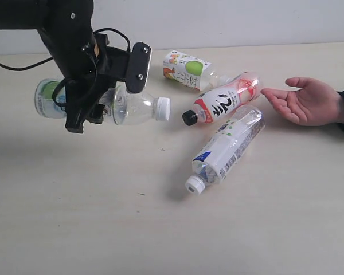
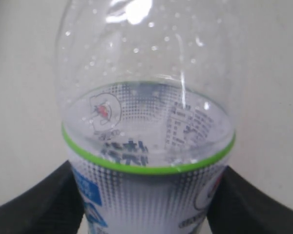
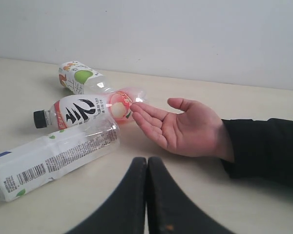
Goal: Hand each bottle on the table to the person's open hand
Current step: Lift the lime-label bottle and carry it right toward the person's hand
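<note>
- Green bottle (image 1: 132,107) — clamped across its labelled body by the left pincer (image 1: 83,114), lying level with its cap toward the open hand (image 1: 309,103). It looks raised off the tabletop (image 1: 103,217).
- In the left wrist view the dark fingers press both sides of the label, and the clear shoulder juts out beyond them.
- The step in hand, I judge, is the carry to the palm. Keep the bottle level and high enough to pass over the red bottle (image 1: 223,102) and blue bottle (image 1: 226,148), which lie in the way — the red one's base is just beside the fingertips. The apple bottle (image 1: 186,69) lies further back.
- Settle it in the palm before loosening.
- Right pincer (image 3: 146,190): tips pressed together, empty, near the hand.
</note>
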Controlling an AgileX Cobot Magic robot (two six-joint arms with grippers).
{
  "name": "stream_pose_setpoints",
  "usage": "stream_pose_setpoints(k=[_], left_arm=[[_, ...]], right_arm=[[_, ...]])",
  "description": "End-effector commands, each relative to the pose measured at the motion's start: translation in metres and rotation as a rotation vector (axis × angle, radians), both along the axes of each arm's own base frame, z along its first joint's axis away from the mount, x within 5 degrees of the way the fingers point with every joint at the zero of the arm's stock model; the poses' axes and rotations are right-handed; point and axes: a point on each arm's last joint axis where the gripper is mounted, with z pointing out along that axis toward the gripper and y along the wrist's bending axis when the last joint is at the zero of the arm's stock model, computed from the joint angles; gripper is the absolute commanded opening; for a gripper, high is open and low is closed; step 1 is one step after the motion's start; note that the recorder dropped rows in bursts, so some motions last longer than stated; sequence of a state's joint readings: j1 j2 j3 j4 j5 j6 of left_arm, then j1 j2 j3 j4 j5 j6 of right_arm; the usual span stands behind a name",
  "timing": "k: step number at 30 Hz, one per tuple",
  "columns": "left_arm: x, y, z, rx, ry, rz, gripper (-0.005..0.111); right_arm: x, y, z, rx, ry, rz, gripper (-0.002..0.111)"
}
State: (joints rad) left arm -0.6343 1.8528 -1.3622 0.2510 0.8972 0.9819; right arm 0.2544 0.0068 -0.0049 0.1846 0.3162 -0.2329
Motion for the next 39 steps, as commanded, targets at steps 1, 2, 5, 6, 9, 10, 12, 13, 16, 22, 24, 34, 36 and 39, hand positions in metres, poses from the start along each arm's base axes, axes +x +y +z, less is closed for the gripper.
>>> stream_pose_setpoints(k=[1,2,5,6,9,10,12,13,16,22,24,34,36,39], left_arm=[[-0.020,-0.006,0.026,-0.045,-0.011,0.097,0.000],[-0.025,-0.009,0.031,-0.081,-0.020,0.152,0.000],[-0.040,-0.022,0.041,-0.167,-0.037,0.289,0.000],[-0.046,-0.026,0.043,-0.185,-0.040,0.333,0.000],[-0.064,-0.042,0.045,-0.200,-0.058,0.428,0.000],[-0.069,-0.046,0.045,-0.204,-0.066,0.456,0.000],[-0.081,-0.055,0.046,-0.218,-0.080,0.521,0.000],[-0.086,-0.058,0.046,-0.219,-0.081,0.545,0.000],[-0.099,-0.069,0.053,-0.256,-0.077,0.656,0.000],[-0.104,-0.099,0.103,-0.549,-0.042,0.859,0.000],[-0.102,-0.114,0.118,-0.634,0.030,0.887,0.000],[-0.068,-0.208,0.127,-1.101,0.283,0.938,0.000],[-0.057,-0.218,0.117,-1.183,0.304,0.955,0.000],[-0.040,-0.222,0.103,-1.250,0.332,1.023,0.000]], right_arm=[[0.000,0.000,-0.001,0.003,-0.010,-0.001,0.000],[0.000,0.000,-0.001,0.003,-0.010,-0.001,0.000],[0.000,0.000,-0.001,0.003,-0.010,-0.001,0.000],[0.000,0.000,-0.001,0.003,-0.010,-0.001,0.000],[0.000,0.000,-0.001,0.003,-0.010,-0.001,0.000],[0.000,0.000,-0.001,0.003,-0.010,-0.001,0.000],[0.000,0.000,-0.001,0.003,-0.010,-0.001,0.000],[0.000,0.000,-0.001,0.003,-0.010,-0.001,0.000],[0.000,0.000,-0.001,0.003,-0.010,-0.001,0.000],[0.000,0.000,-0.001,0.003,-0.010,-0.001,0.000],[0.000,0.000,-0.001,0.003,-0.010,-0.001,0.000],[0.000,0.000,-0.001,0.003,-0.010,-0.001,0.000],[0.000,0.000,-0.001,0.003,-0.010,-0.001,0.000],[0.000,0.000,-0.001,0.003,-0.010,-0.001,0.000]])
